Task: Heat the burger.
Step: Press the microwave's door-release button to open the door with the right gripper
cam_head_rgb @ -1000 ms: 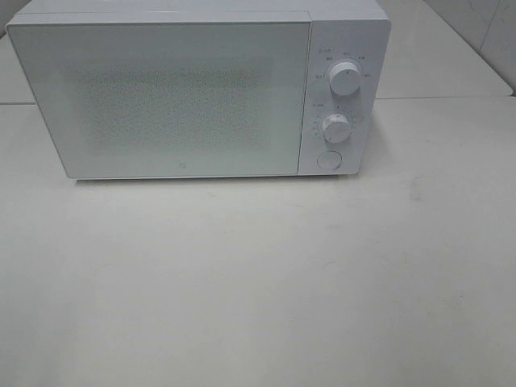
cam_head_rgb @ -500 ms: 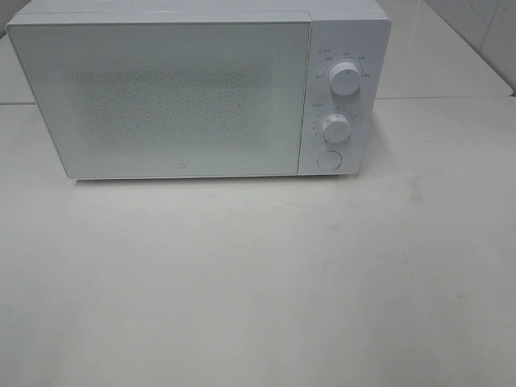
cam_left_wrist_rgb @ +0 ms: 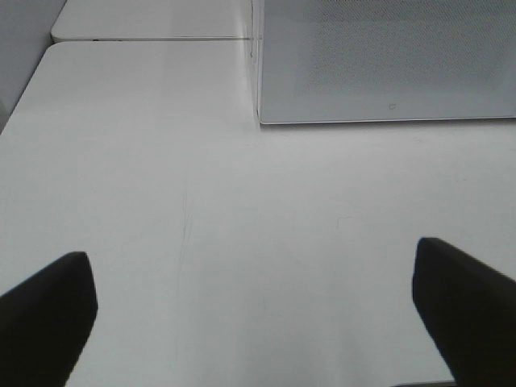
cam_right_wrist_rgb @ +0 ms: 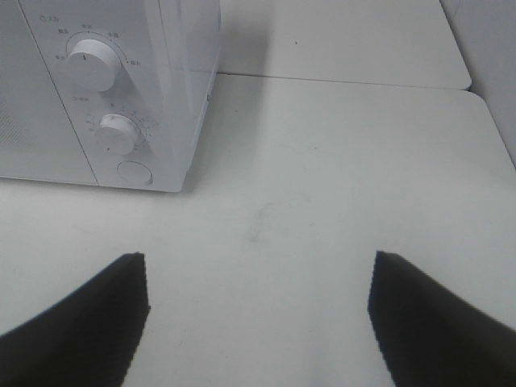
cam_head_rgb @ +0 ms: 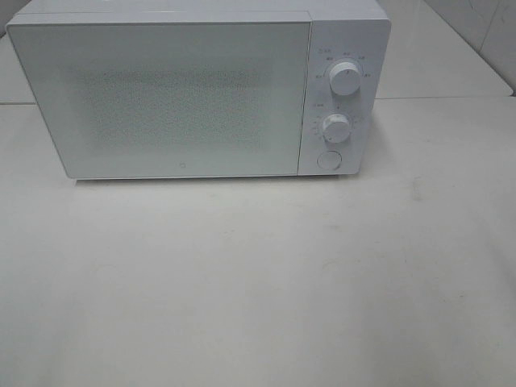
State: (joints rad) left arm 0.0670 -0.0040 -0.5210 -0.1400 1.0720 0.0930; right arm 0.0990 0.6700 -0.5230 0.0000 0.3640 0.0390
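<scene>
Burger spot: honestly we can't tell, none of our three views has it in sight. Starting at the left, our left pincer (cam_left_wrist_rgb: 250, 258) hangs over the bare white bench (cam_left_wrist_rgb: 161, 201). Its two dark fingers (cam_left_wrist_rgb: 48, 314) are spread wide with nothing between them. Just ahead of it sits the front left corner of the white microwave (cam_left_wrist_rgb: 387, 60). From the high camera the microwave takes up the back of the bench. Its door (cam_head_rgb: 161, 97) is shut flat, and the speckled window in it is too milky for us to see inside. Right of the door is the control strip: upper knob (cam_head_rgb: 345, 77), lower knob (cam_head_rgb: 335, 126) below it, then a round button (cam_head_rgb: 329, 160) at the bottom. Further right, our right pincer (cam_right_wrist_rgb: 258, 260) hovers above the bench near that control end, fingers wide apart too, gripping nothing and touching nothing.
</scene>
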